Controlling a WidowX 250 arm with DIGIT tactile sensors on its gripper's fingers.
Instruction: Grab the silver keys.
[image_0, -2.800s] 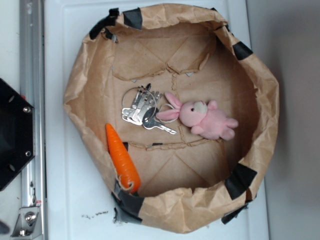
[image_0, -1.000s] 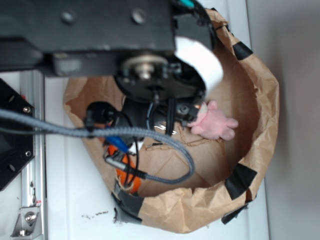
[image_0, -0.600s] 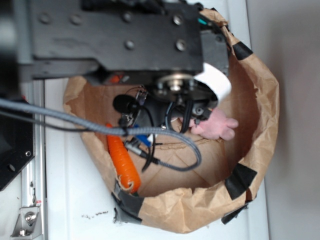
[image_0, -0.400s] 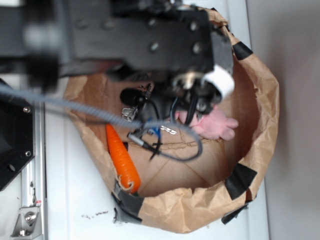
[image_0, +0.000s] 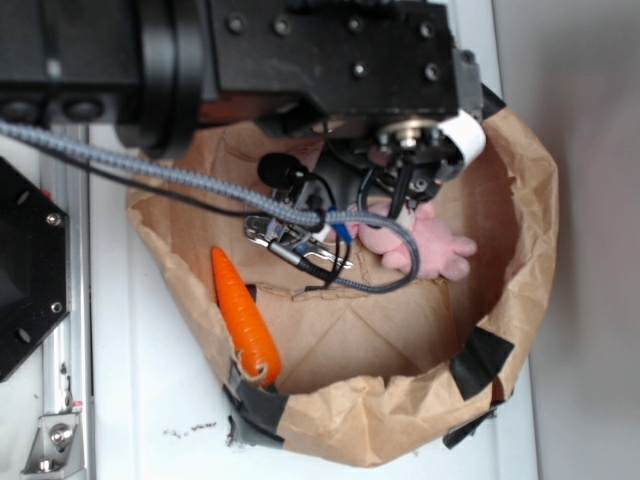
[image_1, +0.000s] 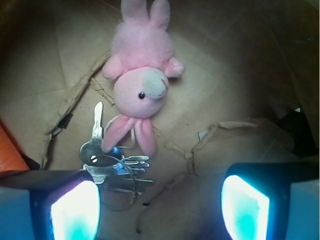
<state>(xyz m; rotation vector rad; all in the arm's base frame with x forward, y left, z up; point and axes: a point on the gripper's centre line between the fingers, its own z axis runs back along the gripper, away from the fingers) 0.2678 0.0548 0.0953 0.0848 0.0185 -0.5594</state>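
Keys (image_1: 112, 167) lie just inside the left jaw, not centred in the gap, flat on the brown paper floor of the bag (image_0: 520, 200). The jaws stand wide apart and hold nothing; in the wrist view both lit pads frame the bottom of the picture, and the bunch sits close against the left one with most of the gap empty to its right. One key points away from the jaws, and the bunny (image_1: 142, 75) lies beyond the bunch with its ears draped over the ring, touching it. A carrot (image_0: 245, 320) rests outside the left jaw, against the bag wall. Nothing is grasped yet: I judge the approach nearly done, with a small shift toward the bunch, a final descent and the closing left.
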